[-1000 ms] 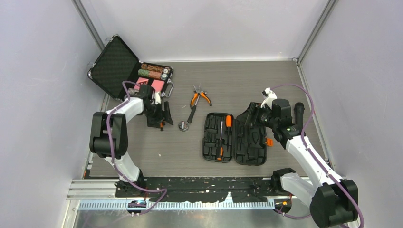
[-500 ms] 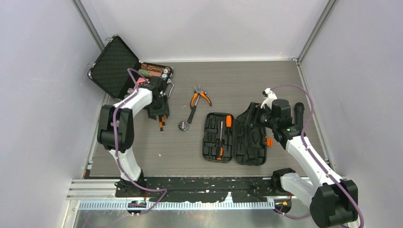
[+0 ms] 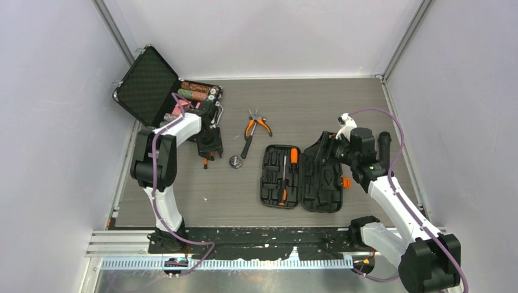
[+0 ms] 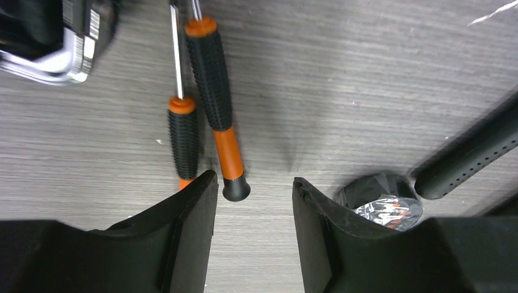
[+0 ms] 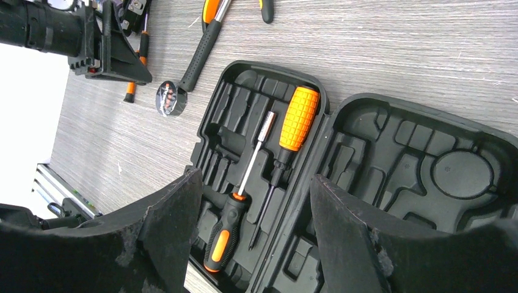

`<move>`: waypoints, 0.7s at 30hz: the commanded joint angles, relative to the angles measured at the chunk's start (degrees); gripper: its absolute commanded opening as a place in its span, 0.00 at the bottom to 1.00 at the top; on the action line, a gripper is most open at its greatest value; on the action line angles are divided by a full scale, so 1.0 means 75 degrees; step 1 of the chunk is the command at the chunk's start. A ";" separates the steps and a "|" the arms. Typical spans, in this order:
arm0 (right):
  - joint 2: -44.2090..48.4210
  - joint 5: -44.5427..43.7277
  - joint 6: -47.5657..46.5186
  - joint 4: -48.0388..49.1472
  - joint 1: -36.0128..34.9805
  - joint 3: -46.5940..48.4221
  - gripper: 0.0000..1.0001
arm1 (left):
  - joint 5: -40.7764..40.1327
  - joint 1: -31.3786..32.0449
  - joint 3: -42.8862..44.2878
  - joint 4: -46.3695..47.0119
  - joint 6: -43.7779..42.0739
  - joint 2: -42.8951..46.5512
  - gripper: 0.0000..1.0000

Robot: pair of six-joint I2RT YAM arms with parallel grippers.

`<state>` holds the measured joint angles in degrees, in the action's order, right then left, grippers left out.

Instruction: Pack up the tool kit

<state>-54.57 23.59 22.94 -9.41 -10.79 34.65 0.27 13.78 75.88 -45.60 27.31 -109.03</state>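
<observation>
The tool kit (image 3: 302,178) lay open and flat on the tabletop (image 3: 317,104), just in front of your right arm (image 3: 391,195). The pieces left to pack looked light and rigid, nothing fragile. The larger screwdriver (image 4: 214,97) had a knurled black grip that should not have slipped; the smooth orange collar near its butt seemed the poorer hold. I would have had you pinch across the black grip near mid-length, so it lifted level. The thin screwdriver (image 4: 183,143) lay just beside it, close enough to be caught by mistake. Your left jaws stood partly open and empty, low over the butt of the larger one; the right jaws were open too, holding nothing, above the kit. Against a second earlier, your left arm (image 3: 162,152) had drawn its elbow rightward and carried the jaws slightly farther up the tabletop; the right arm and the tools had stayed put.
</observation>
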 commanded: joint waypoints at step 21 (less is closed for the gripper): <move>0.0313 0.0134 0.0160 0.0349 0.0020 -0.0148 0.70 | -0.0913 0.0413 0.0183 0.0161 0.1170 -0.0505 0.42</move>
<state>-53.10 23.75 23.75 -9.39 -10.79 33.82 -0.56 16.93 74.22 -43.90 32.95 -109.45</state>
